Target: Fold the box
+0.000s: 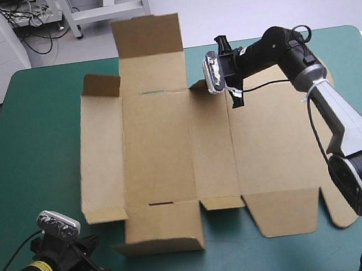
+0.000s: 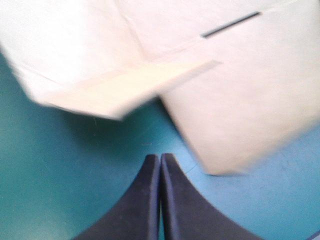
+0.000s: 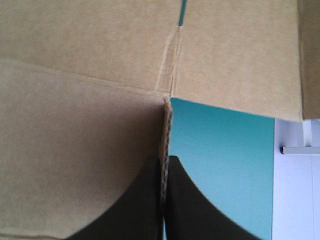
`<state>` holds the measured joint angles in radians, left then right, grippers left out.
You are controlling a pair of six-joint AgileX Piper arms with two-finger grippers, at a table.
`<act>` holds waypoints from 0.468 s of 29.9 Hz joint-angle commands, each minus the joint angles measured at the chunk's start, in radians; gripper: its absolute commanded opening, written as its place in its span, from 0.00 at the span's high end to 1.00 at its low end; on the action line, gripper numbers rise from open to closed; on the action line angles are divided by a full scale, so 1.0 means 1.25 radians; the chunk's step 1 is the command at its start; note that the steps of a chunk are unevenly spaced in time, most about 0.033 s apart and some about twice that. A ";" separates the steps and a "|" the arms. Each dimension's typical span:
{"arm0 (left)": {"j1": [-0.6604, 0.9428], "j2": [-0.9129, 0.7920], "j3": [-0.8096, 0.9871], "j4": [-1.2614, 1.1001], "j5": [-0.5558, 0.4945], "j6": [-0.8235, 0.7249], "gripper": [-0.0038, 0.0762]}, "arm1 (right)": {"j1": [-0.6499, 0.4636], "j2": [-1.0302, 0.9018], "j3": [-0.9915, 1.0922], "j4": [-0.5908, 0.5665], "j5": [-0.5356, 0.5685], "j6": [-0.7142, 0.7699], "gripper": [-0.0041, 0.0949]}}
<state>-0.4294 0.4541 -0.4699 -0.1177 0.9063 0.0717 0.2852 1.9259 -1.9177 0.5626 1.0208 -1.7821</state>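
The brown box (image 1: 163, 150) lies flat mid-table; the right gripper (image 3: 165, 165), pinching its twelve-o'clock flap (image 1: 197, 85), may tear or lose it if pulled askew, the left gripper (image 2: 160, 159) closed empty at seven o'clock.

No writing, label, brand, number or sign is legible anywhere, not even on the box (image 1: 169, 143).

The right arm (image 1: 339, 114) comes in past the right side of the box (image 1: 159, 144) and bends back over its far edge, wrist tilted about halfway down. The right gripper (image 3: 165, 162) is pinched on a small upright flap of the box. The left gripper (image 2: 160, 159) sits low off the box's near left corner, fingers pressed together, tips short of the box
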 commanded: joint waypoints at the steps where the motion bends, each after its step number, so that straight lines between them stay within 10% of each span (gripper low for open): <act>1: -0.003 0.007 -0.034 -0.018 -0.036 0.004 0.99 | -0.001 -0.024 -0.027 0.022 0.013 -0.026 0.98; 14: -0.003 0.007 -0.056 0.004 -0.036 0.008 0.99 | -0.001 0.018 -0.030 0.107 -0.077 0.096 0.98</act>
<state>-0.4294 0.4541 -0.5047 -0.1066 0.9101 0.0797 0.2852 2.0097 -1.9185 0.6217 1.0172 -1.7591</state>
